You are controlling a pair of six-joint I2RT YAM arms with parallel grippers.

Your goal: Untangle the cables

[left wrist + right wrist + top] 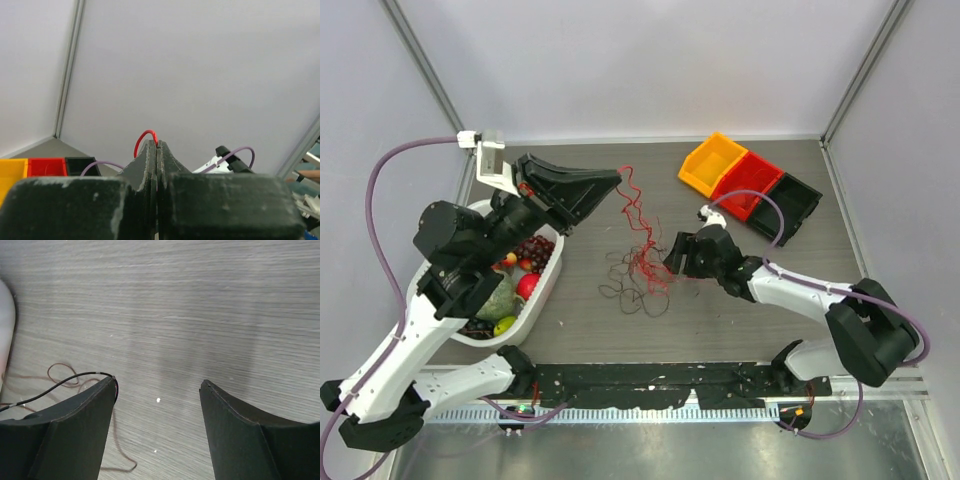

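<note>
A tangle of thin cables lies mid-table: red cables and dark brown cables looping below them. My left gripper is raised and shut on a red cable, whose loop sticks out above the closed tips; the strand hangs down to the pile. My right gripper is open, low over the table at the pile's right edge. In the right wrist view, a dark cable runs against its left finger, and a brown cable lies beneath. Nothing sits between the fingers.
A white basket of fruit stands at the left under my left arm. Yellow, red and black bins stand at the back right. Purple arm hoses arc beside both arms.
</note>
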